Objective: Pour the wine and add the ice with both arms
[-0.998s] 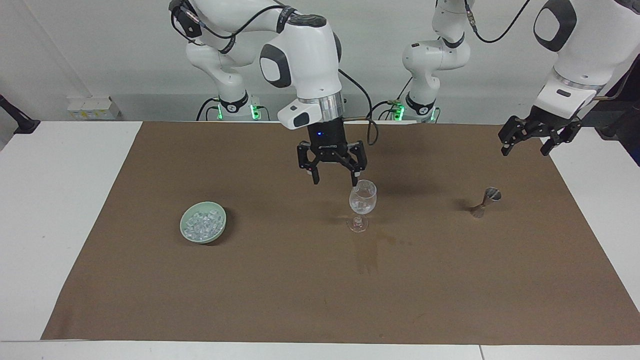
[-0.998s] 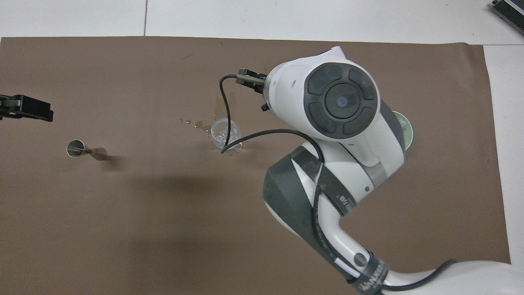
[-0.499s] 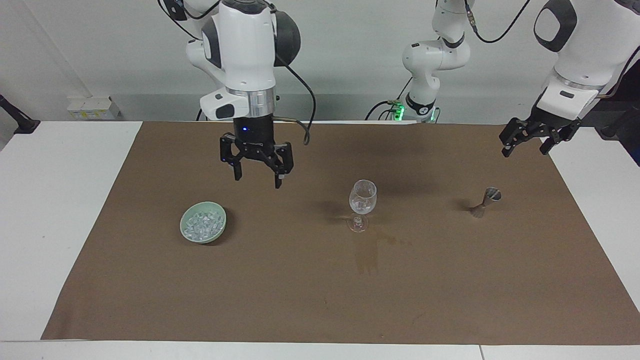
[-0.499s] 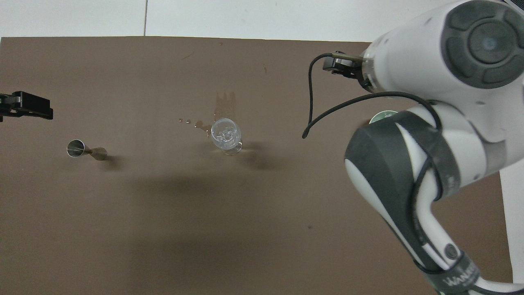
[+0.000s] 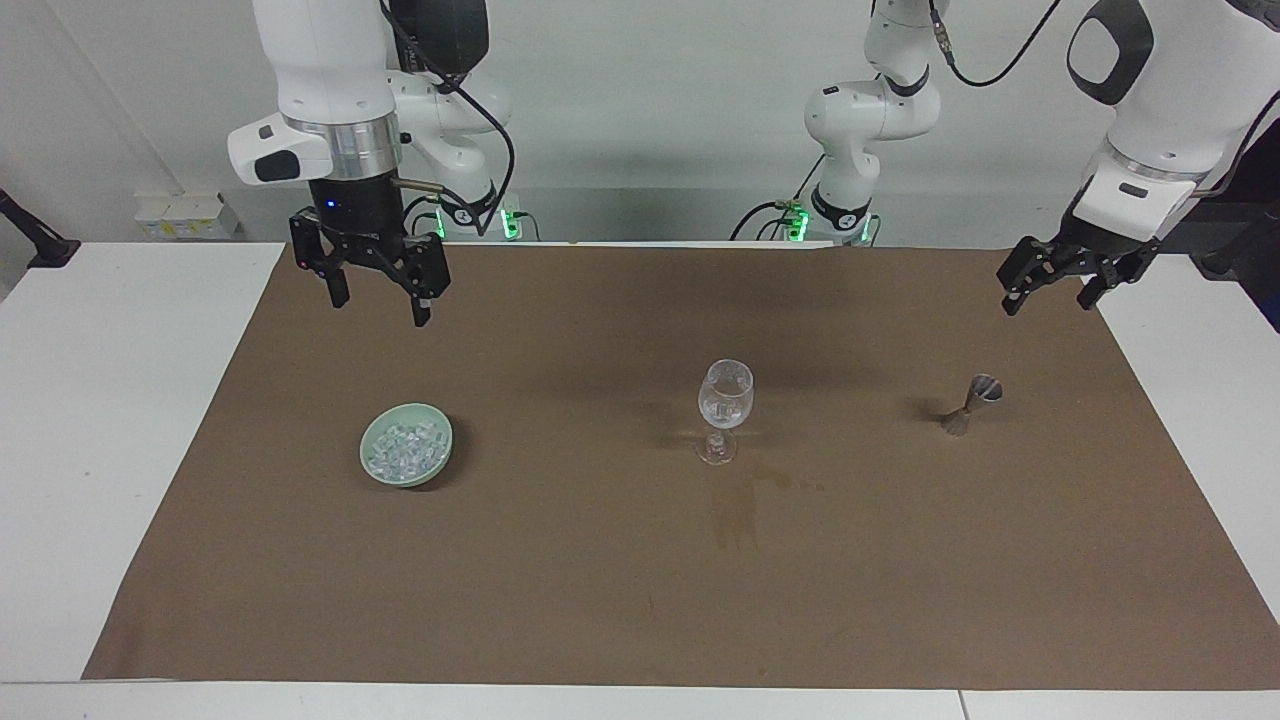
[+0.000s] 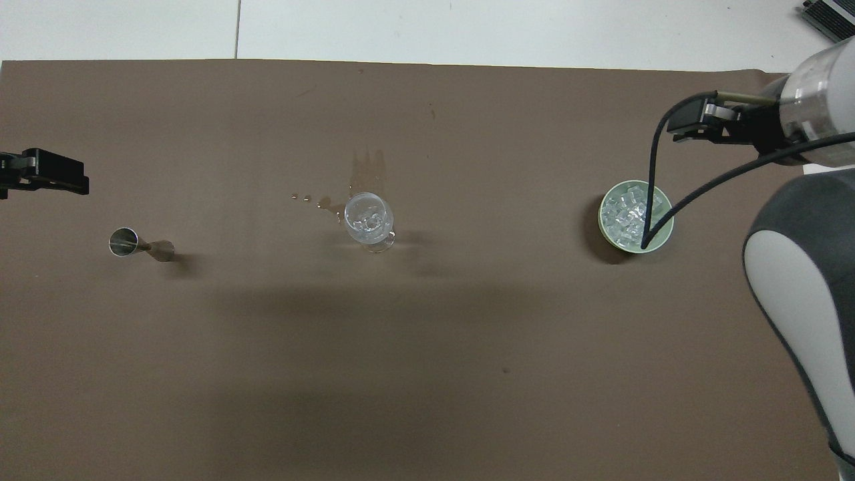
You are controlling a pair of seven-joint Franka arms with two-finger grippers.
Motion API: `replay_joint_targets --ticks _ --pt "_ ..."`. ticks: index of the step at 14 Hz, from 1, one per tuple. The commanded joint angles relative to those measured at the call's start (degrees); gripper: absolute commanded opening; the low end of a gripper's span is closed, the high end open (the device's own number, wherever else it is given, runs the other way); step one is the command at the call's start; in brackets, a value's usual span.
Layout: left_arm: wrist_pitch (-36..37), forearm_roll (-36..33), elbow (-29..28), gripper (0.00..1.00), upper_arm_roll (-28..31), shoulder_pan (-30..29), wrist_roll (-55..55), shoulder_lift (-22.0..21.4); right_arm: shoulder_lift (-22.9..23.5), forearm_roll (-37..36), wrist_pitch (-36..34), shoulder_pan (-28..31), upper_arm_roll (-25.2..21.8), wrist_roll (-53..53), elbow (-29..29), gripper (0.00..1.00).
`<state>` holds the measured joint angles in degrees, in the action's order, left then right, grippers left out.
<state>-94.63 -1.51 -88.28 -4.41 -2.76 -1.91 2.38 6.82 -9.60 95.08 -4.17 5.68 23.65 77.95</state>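
Ice (image 5: pixel 405 449) is left in the bowl (image 5: pixel 437 468) near the glass (image 5: pixel 725 400), while the right gripper (image 5: pixel 377 295) and left gripper (image 5: pixel 1052 290) are held open and empty above the mat's ends.

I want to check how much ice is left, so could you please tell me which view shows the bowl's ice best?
The overhead view: it looks straight into the green bowl, separating the ice cubes, though a black cable crosses them. The facing view shows it unobstructed but slantwise, cubes less distinct.
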Motion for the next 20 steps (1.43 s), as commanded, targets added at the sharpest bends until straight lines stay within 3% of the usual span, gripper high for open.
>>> replay_joint_targets --ticks 1,5,8,16,20 --pt "0.1 0.6 0.7 1.00 -0.2 -0.3 -0.6 0.5 -2.9 2.6 -3.3 0.1 -2.6 -5.6 1.8 1.00" --pt "0.3 0.6 0.7 1.00 -0.2 -0.3 -0.6 0.4 -8.6 7.3 -6.2 0.2 -8.9 -15.5 6.1 1.00" --pt "0.2 0.6 0.7 1.00 -0.2 -0.3 -0.5 0.5 -9.0 10.6 -8.1 4.0 -9.3 -17.1 6.8 1.00" --pt "0.0 0.6 0.8 1.00 -0.2 -0.3 -0.2 0.5 -9.6 7.5 -8.9 3.3 -9.7 -19.2 7.5 1.00" --pt "0.0 0.5 0.8 1.00 -0.2 -0.2 -0.1 0.5 -10.4 9.7 -9.9 3.4 -9.6 -20.2 9.2 1.00"
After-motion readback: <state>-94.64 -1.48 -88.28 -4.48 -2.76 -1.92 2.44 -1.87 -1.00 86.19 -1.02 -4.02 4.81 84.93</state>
